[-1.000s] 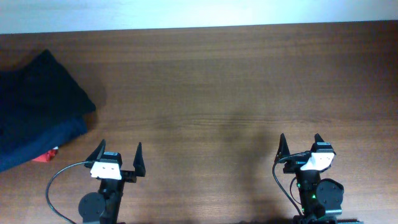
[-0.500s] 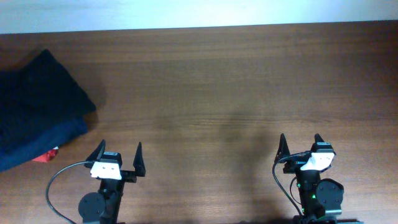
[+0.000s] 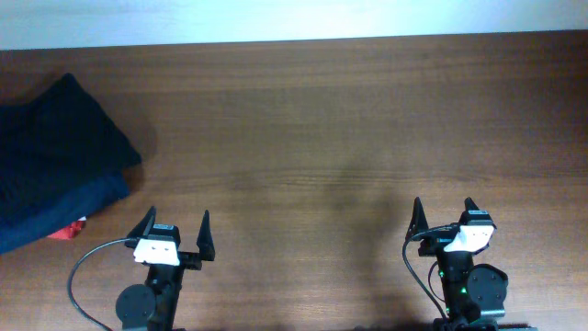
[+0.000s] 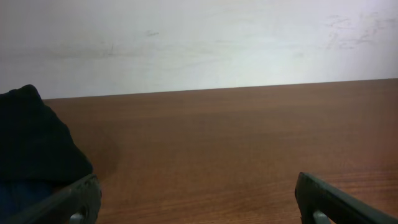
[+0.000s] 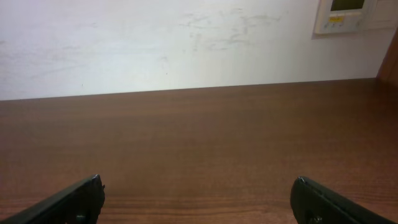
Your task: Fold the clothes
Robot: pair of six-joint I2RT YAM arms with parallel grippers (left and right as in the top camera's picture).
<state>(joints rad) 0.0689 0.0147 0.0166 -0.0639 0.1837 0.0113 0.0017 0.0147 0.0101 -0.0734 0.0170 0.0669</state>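
Observation:
A black fabric garment (image 3: 57, 138) lies bunched at the table's far left edge, on top of a navy blue folded garment (image 3: 64, 204). No legs, waistband or fly show on it. Its black corner also shows at the left of the left wrist view (image 4: 31, 140). My left gripper (image 3: 178, 215) is open and empty near the front edge, to the right of the pile and apart from it; it also shows in the left wrist view (image 4: 198, 190). My right gripper (image 3: 444, 204) is open and empty at the front right; it also shows in the right wrist view (image 5: 198, 190).
A small red item (image 3: 64, 231) peeks out under the navy garment. The brown wooden table (image 3: 322, 119) ends at a white wall (image 5: 155, 43) at the back. A wall panel (image 5: 348, 15) is at the upper right.

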